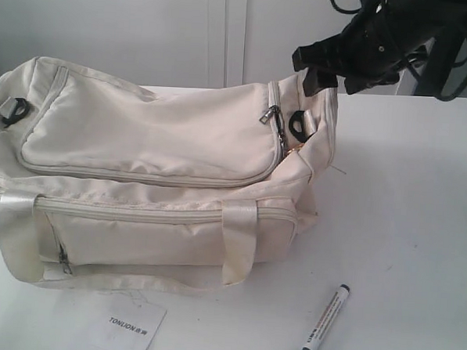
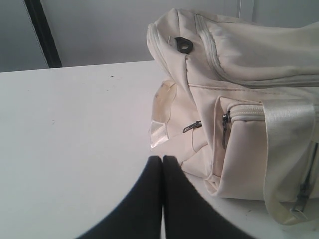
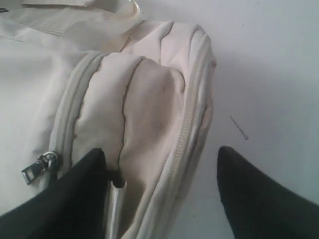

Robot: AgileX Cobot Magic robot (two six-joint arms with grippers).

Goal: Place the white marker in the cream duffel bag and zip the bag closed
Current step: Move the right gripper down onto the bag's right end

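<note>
Marker [image 1: 321, 325] far from right pincer [image 1: 313, 69]

The big cream bag [image 1: 157, 132] sits on the white table [image 1: 404, 215] with its top zip shut. The white marker [image 1: 323, 325] with dark ends lies slanted just in front of it, outside.

Bright, flat light floods everything; the white worktop [image 1: 403, 231] nearly glares out. Only a faint soft shadow sits under the bag [image 1: 141, 139]. Wrist views look soft, the right end effector [image 3: 160, 149] black and blurred close up.
</note>
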